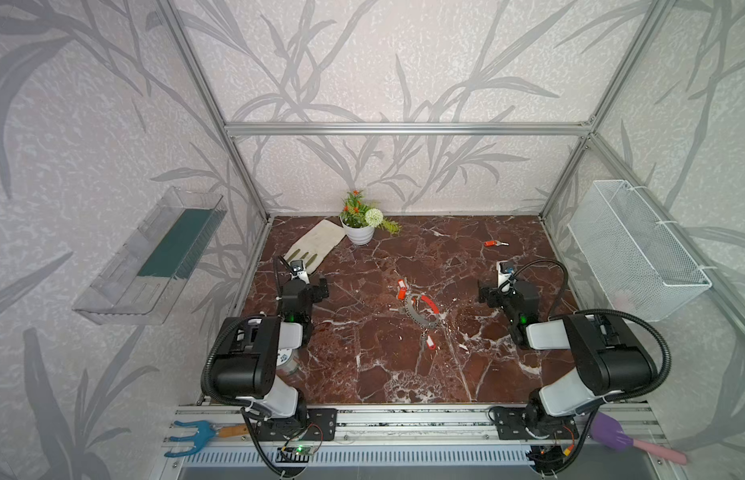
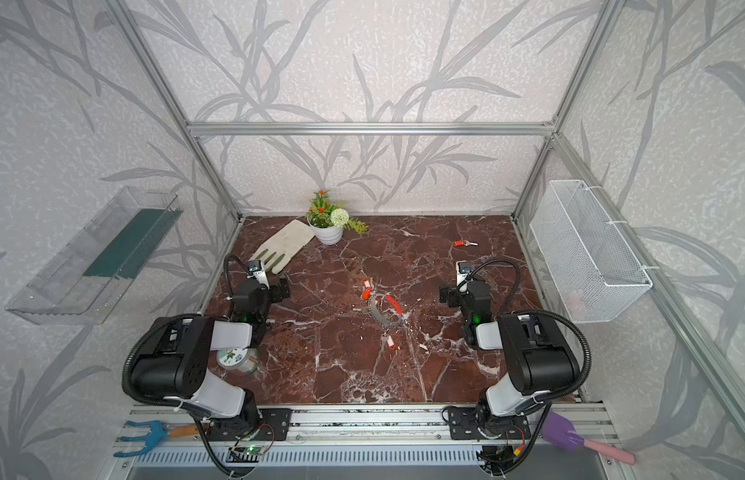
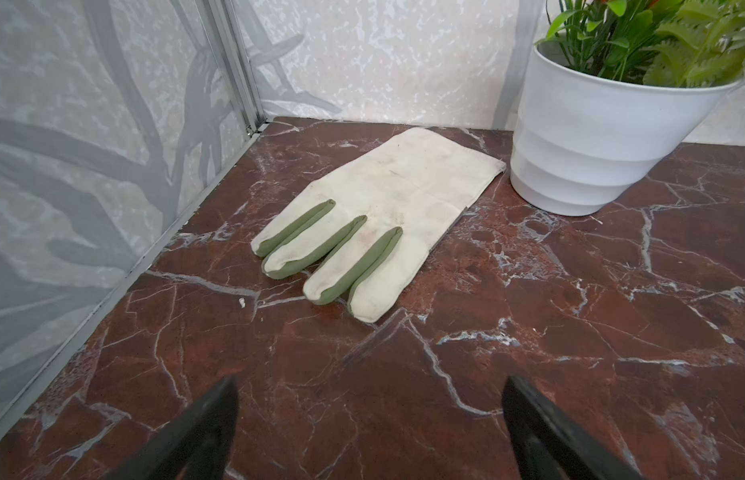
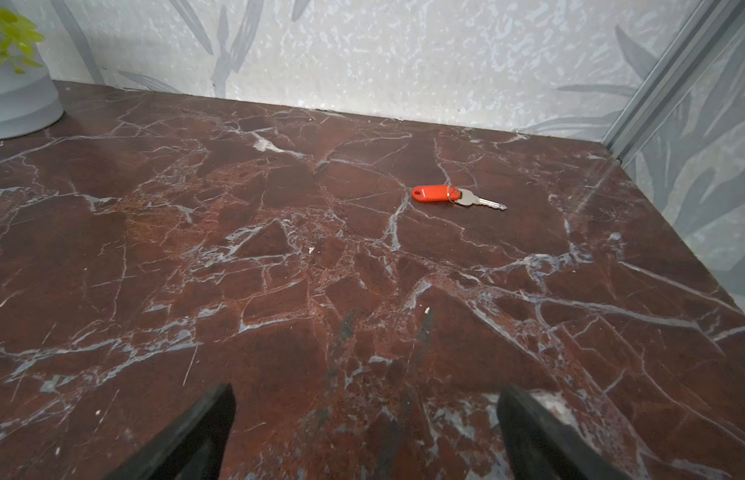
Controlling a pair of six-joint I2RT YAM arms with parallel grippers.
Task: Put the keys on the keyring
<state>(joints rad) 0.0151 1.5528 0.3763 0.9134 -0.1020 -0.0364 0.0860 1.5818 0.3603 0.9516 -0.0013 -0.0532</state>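
The keyring point(image 1: 417, 319) point(image 2: 381, 318), a grey hoop with a red sleeve point(image 1: 430, 304), lies flat mid-table in both top views. One key with a red tag point(image 1: 400, 289) point(image 2: 366, 289) lies at its far left edge. Another tagged key point(image 1: 429, 343) point(image 2: 390, 343) lies just in front of the hoop. A third key point(image 1: 495, 243) point(image 2: 464, 243) point(image 4: 454, 196) lies alone at the far right, ahead of my right gripper point(image 4: 364, 392). That gripper is open and empty. My left gripper point(image 3: 371, 386) is open too, over bare marble, facing a glove.
A cream and green glove point(image 3: 387, 208) point(image 1: 317, 243) and a white plant pot point(image 3: 603, 145) point(image 1: 359, 233) stand at the far left. A round tin point(image 2: 233, 359) sits under the left arm. A wire basket point(image 1: 637, 253) and a clear tray point(image 1: 154, 257) hang on the side walls.
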